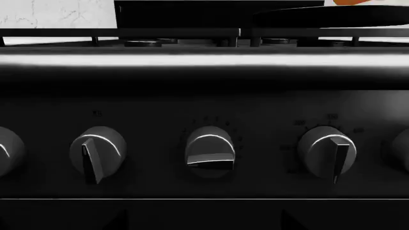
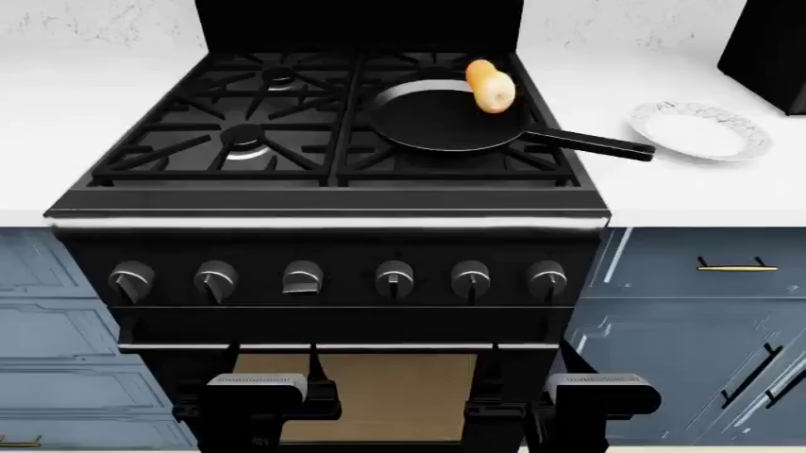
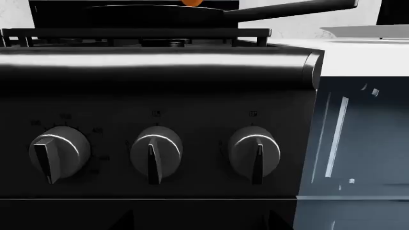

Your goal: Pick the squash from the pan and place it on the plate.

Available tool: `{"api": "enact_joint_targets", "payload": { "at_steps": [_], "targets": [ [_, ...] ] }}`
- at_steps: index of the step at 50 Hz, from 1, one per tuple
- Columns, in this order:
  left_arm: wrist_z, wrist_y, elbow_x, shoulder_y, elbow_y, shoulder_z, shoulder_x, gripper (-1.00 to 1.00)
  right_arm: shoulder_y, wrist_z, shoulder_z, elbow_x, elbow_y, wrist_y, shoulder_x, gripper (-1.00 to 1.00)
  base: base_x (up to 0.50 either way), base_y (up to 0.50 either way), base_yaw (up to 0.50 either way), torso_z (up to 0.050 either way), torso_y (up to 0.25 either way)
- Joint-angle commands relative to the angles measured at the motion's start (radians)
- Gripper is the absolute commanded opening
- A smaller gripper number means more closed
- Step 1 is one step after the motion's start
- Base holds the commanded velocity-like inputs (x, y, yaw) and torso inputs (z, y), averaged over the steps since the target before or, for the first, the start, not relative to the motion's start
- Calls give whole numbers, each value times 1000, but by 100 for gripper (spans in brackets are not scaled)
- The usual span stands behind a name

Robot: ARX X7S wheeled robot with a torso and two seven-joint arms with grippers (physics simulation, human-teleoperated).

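The orange-tan squash lies at the far rim of the black pan, which sits on the stove's front right burner with its handle pointing right. The white plate rests on the counter just past the handle's end. Both grippers hang low in front of the oven door, well below the cooktop: left gripper, right gripper. Each wrist view faces the knob panel, with dark fingertips wide apart at the frame's lower corners and nothing between them. A sliver of squash shows above the pan.
The black stove has a row of several knobs across its front and raised grates over its burners. White counter flanks it. Blue cabinets stand on both sides. A black appliance stands at the back right.
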Motion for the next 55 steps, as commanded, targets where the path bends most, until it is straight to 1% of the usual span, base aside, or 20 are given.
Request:
{"api": "enact_joint_targets", "payload": {
  "at_steps": [1,15,28,30,32,34,41,47,55],
  "targets": [
    [-18,0,-15,0,0,19,-16,100,0,19,-19,17,0,-1,16,100,0,0,0,0,0],
    [-53,8,-51,6,4,67,-56,100,-4,70,-64,48,0,-9,52,100,0,0,0,0,0],
    [-82,0,-70,-5,-4,91,-68,100,-9,91,-87,68,-1,-19,72,100,0,0,0,0,0],
    [-102,-19,-68,-4,9,89,-64,100,-15,104,-78,81,-34,7,72,100,0,0,0,0,0],
    [-127,-78,-92,0,58,74,-56,100,-24,124,-66,99,-96,64,70,100,0,0,0,0,0],
    [-146,-175,-158,7,141,44,-44,100,-27,140,-66,113,-152,138,69,100,0,0,0,0,0],
    [-181,-457,-319,-19,365,14,-64,100,-1,173,-69,165,-325,364,76,100,0,0,0,0,0],
    [-212,-652,-378,-138,487,26,-106,100,100,179,-66,217,-469,564,112,100,0,0,0,0,0],
    [-237,-831,-434,-319,585,39,-148,100,305,164,-84,285,-581,836,162,100,0,0,0,0,0]
  ]
}}
